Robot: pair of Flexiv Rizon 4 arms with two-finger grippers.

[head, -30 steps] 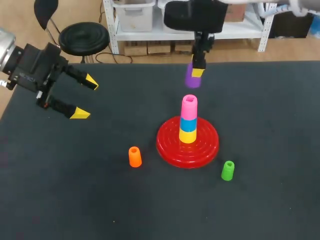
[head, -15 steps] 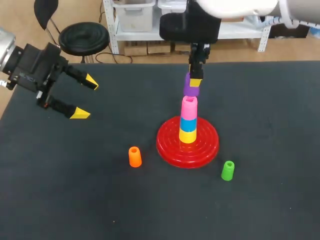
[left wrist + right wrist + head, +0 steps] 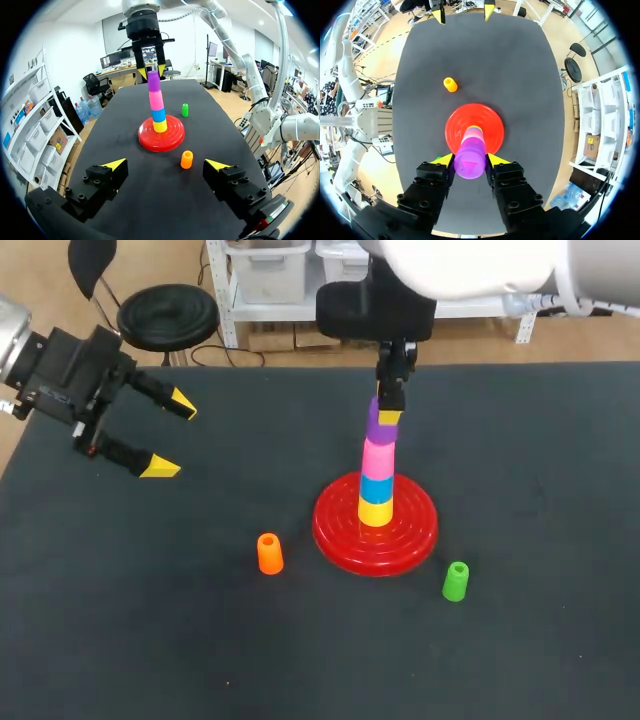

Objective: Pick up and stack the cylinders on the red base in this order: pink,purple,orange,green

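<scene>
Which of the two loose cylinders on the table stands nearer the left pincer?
The orange cylinder, standing on the left pincer's side of the red base; the green cylinder stands on the base's far side, away from it.

The right gripper, clamped on the purple cylinder above the red base, is blocking any approach from overhead, while the orange cylinder and green cylinder are standing well apart beside the base, leaving fingers room around each.
</scene>
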